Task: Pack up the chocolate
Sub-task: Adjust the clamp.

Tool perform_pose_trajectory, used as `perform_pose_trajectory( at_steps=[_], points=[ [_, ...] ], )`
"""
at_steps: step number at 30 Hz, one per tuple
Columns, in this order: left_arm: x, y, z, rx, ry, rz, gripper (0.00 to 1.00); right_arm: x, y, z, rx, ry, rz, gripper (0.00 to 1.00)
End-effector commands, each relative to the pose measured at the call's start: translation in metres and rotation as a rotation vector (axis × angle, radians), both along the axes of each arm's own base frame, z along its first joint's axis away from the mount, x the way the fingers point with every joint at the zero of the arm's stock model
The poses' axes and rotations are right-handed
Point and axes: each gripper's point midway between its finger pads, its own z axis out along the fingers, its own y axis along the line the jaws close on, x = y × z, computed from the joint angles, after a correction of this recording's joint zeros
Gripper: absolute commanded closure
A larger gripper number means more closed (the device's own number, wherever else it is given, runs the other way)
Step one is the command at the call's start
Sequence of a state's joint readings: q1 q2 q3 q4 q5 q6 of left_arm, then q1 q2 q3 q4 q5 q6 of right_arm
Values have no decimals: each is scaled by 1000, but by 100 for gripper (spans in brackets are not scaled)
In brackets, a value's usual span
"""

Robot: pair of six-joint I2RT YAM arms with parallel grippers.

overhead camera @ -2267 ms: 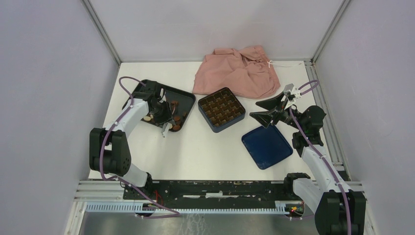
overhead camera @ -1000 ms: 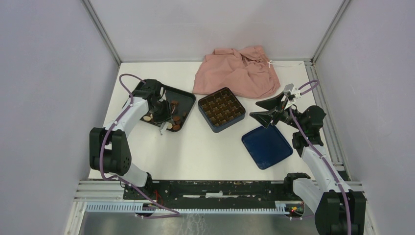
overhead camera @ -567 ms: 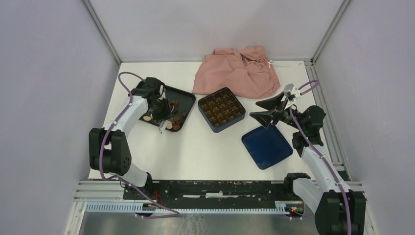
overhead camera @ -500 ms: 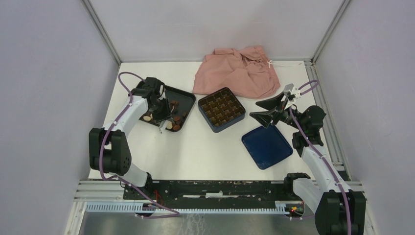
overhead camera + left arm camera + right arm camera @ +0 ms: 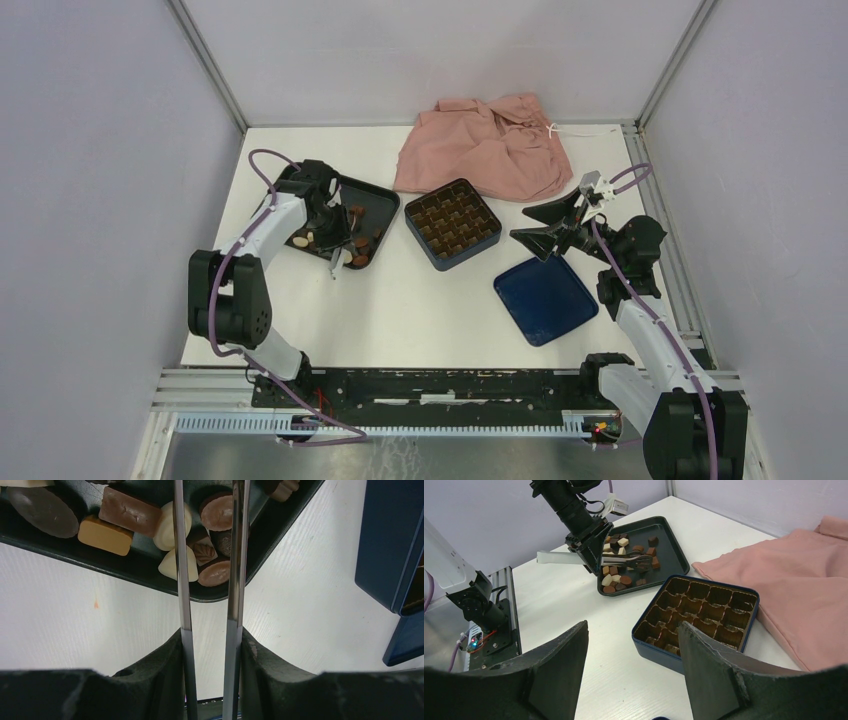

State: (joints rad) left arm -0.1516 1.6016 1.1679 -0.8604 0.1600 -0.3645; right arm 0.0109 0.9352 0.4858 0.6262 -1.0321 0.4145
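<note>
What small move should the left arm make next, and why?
Probably close the left gripper on one chocolate seen between its fingers in the black tray. The fingers straddle loose pieces, and the cells of the blue box look empty.

White table (image 5: 420, 300): black tray (image 5: 388, 197), blue box (image 5: 470, 250), lid (image 5: 545, 298) (apart), pink cloth (image 5: 485, 145).

We log chocolate (image 5: 129, 512) dark brown, tan, cream-white; tray (image 5: 380, 200) black, left of centre; box (image 5: 452, 224) dark blue, gold-brown grid, centre; cloth (image 5: 485, 145) pink, top; table (image 5: 420, 300) white.
</note>
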Motion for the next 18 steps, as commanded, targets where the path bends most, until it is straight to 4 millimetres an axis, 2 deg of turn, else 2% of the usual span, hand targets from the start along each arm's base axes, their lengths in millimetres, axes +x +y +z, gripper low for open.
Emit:
perform_pose_trajectory(
  at_steps=[1, 3, 11, 12, 15, 18],
  points=[
    [14, -1, 12, -4, -62, -46, 78, -2, 0, 16, -5, -71, 11, 28],
    [15, -2, 12, -9, -62, -52, 97, -2, 0, 16, -5, -72, 10, 28],
    [18, 0, 20, 0, -87, -46, 98, -2, 0, 15, -6, -71, 9, 28],
    [18, -1, 20, -2, -88, -48, 94, -2, 0, 16, -6, -72, 9, 28],
    [19, 0, 21, 1, -93, -43, 71, -2, 0, 15, -6, -72, 9, 28],
    [19, 1, 21, 7, -94, -42, 59, -2, 0, 16, -6, -73, 10, 28]
  ],
)
